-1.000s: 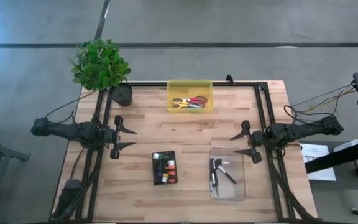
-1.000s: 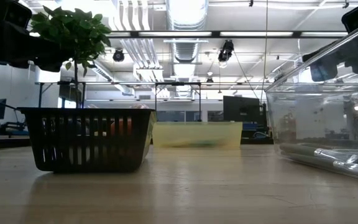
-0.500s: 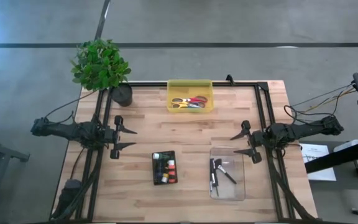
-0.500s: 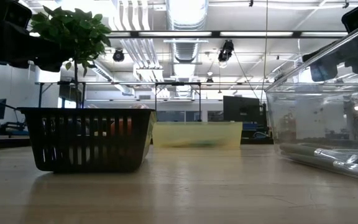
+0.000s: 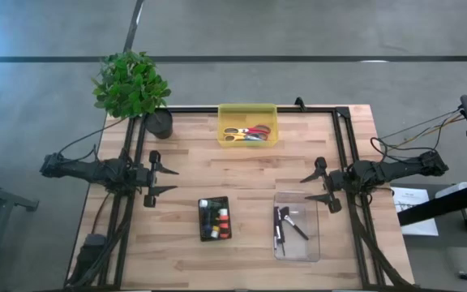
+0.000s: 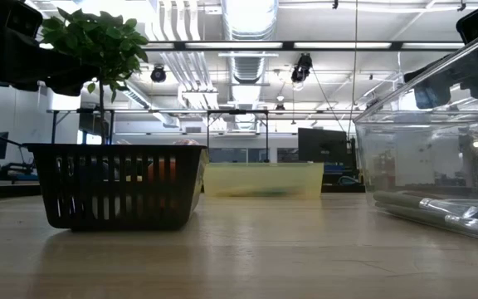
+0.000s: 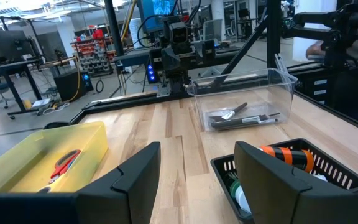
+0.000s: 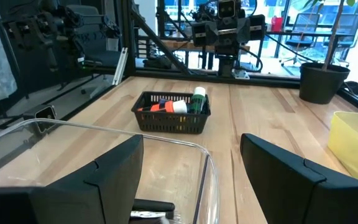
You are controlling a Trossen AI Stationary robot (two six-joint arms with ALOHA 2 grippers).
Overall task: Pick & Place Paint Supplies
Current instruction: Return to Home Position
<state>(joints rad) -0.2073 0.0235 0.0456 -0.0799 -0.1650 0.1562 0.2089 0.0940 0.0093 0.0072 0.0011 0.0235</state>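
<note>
While both arms sit drawn back at opposite sides of the worktop (image 5: 246, 174), neither claw touches or holds anything. The left claw (image 5: 171, 180) hangs over the left side of the worktop with its two fingers spread wide and pointing toward the middle. In the left wrist view only bare wood and the bins show in the gap between them. The right claw (image 5: 305, 188) mirrors it on the right side, also spread wide and empty, with its tips just beside the far corner of the clear bin (image 5: 308, 247).

The paint tubes (image 5: 216, 221) lie together inside the black basket (image 5: 200, 223), which stands at the near middle of the worktop between the two claws and apart from both. From above, the tubes show orange, red, green and yellow with a white cap. The left wrist view shows an orange tube on top, by one wall. The paintbrushes (image 5: 286, 225) lie on the floor of the clear bin to the right of the basket, one dark handle slanting away from the others, one with a dark head and a silvery ferrule.

At the far edge a yellow tray (image 5: 248, 107) holds scissors (image 5: 246, 134) with red and yellow handles. A potted plant (image 5: 130, 83) stands at the far left corner, well apart from the bins.
</note>
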